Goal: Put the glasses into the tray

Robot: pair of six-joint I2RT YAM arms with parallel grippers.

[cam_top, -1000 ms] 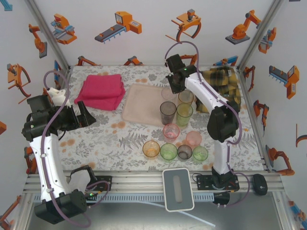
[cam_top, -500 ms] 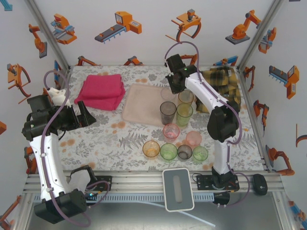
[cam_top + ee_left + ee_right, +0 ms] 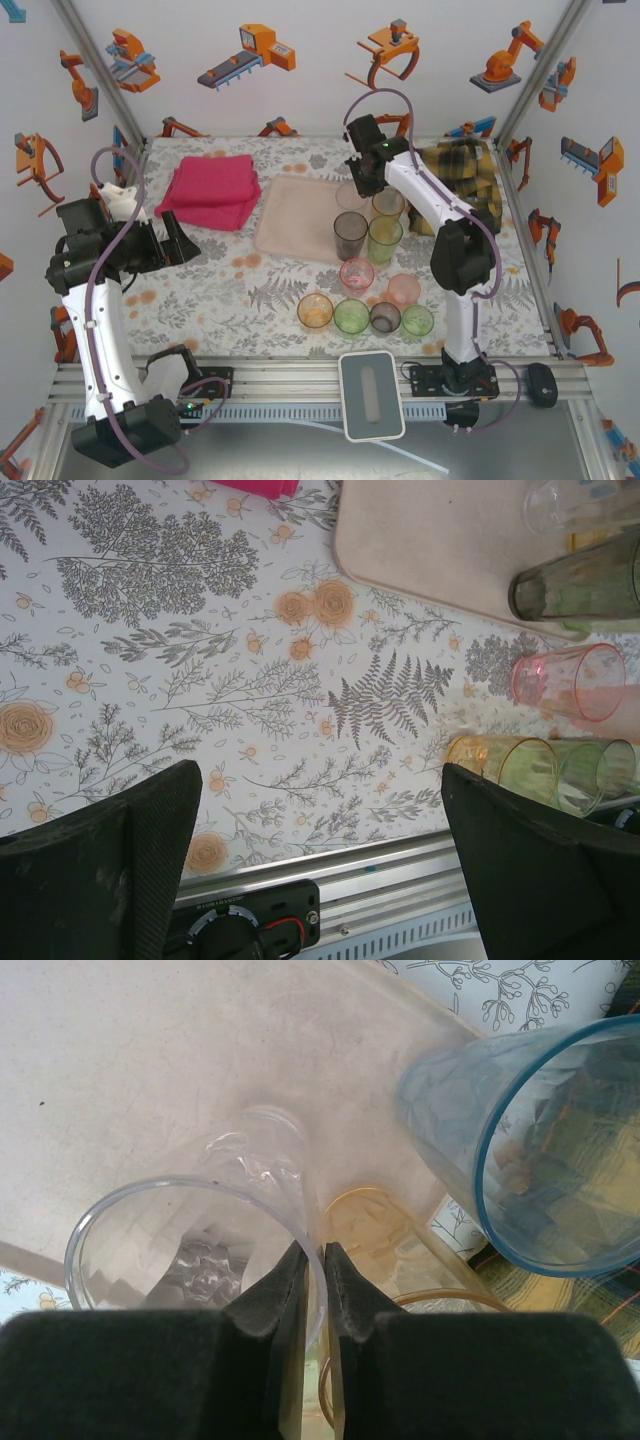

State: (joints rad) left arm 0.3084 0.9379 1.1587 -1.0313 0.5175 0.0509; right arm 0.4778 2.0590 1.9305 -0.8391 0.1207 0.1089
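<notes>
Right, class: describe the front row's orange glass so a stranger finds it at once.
Find the pale tray. Nearest the front of the table stands a row of four glasses. The orange glass is its left end, the rest green or grey.

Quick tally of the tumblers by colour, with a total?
Clear tumbler: 1
Blue tumbler: 1
Orange tumblers: 2
Green tumblers: 3
Pink tumblers: 2
Smoky grey tumblers: 2
Total: 11
</notes>
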